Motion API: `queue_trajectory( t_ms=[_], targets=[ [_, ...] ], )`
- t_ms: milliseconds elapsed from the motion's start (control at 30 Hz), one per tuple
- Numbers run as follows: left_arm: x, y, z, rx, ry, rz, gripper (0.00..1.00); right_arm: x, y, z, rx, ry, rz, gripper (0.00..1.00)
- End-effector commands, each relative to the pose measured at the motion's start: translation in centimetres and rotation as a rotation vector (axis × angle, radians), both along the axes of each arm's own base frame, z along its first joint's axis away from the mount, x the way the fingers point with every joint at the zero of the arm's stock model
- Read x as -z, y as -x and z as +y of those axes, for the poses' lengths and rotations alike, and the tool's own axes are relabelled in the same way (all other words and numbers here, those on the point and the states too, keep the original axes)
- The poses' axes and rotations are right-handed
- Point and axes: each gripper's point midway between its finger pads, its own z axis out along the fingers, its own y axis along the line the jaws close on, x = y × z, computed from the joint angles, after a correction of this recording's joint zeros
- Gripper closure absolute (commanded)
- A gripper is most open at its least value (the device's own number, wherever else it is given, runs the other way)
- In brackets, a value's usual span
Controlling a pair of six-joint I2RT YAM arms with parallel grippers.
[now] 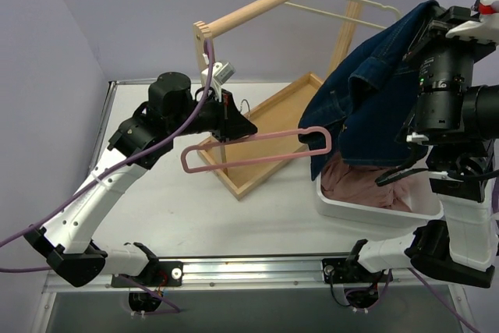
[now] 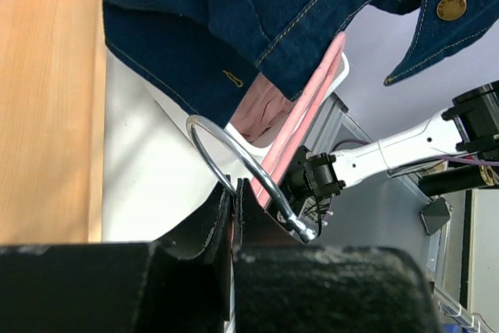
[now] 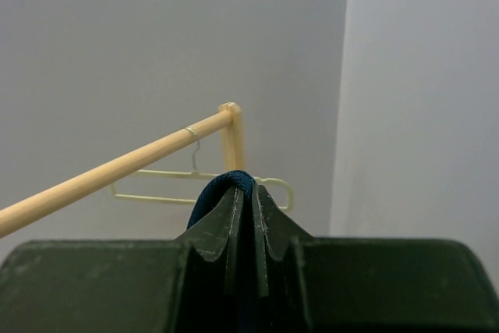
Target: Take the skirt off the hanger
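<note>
Your left tool (image 1: 234,118) clamps the pink hanger (image 1: 249,157), your right tool (image 3: 248,200) pinches the denim skirt (image 1: 366,91) high, and one slip could smother the pink cloth in the right-hand bin (image 1: 366,212).

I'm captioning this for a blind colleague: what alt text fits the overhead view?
The left gripper, shut, holds a pink hanger above the table, its far end by a blue denim garment held up by the right gripper. Below, a pink cloth lies in a white bin; a cream hanger hangs on the wooden rail.

skirt (image 1: 355,181) in plain view, held by right gripper
</note>
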Motion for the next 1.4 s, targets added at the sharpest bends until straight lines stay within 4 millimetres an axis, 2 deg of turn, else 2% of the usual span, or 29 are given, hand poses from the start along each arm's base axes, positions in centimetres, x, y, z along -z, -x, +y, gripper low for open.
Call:
queue_trajectory(
  t_ms=[0, 133, 300, 667, 733, 767, 1033, 1167, 1200, 1267, 1300, 1367],
  targets=[
    [-2.0, -1.1, 0.0, -0.027, 0.013, -0.064, 0.98, -3.6, 2.6, -4.0, 0.105, -0.026, -0.109, 1.0],
    [-2.2, -1.4, -0.6, -0.019, 0.019, -0.053, 0.98, -4.7, 3.8, -6.2, 0.177, -0.023, -0.128, 1.0],
    [-1.7, -1.7, -0.9, -0.021, 0.011, -0.033, 0.98, -5.8, 5.7, -7.9, 0.128, -0.089, -0.206, 1.0],
    [-1.5, -2.3, -1.4, -0.032, 0.01, -0.015, 0.98, -5.9, 8.2, -9.6, 0.03, -0.11, -0.275, 1.0],
    [-1.5, -2.3, -1.4, -0.032, 0.013, -0.008, 0.98, -6.4, 8.4, -9.5, 0.01, -0.102, -0.287, 1.0],
    [-1.4, -2.4, -1.5, -0.031, 0.016, -0.006, 0.98, -6.8, 8.0, -8.5, -0.014, -0.075, -0.299, 1.0],
    [-0.9, -2.1, -1.3, -0.042, 0.018, 0.018, 0.98, -8.5, 8.0, -6.6, -0.082, -0.038, -0.383, 1.0],
    [-1.1, -2.1, -1.0, -0.056, 0.017, 0.013, 0.98, -7.9, 7.0, -5.6, -0.074, -0.006, -0.354, 1.0],
    [-1.1, -2.1, -1.0, -0.057, 0.018, 0.014, 0.98, -7.0, 5.9, -4.6, -0.069, 0.024, -0.32, 1.0],
    [-1.0, -2.1, -1.1, -0.057, 0.021, 0.019, 0.98, -6.0, 5.4, -4.6, -0.046, 0.028, -0.292, 1.0],
    [-1.0, -2.1, -1.1, -0.057, 0.023, 0.022, 0.98, -4.9, 4.3, -3.5, -0.044, 0.058, -0.257, 1.0],
    [-0.8, -2.1, -1.3, -0.053, 0.027, 0.029, 0.98, -3.7, 3.9, -3.8, -0.01, 0.054, -0.221, 1.0]
  ],
)
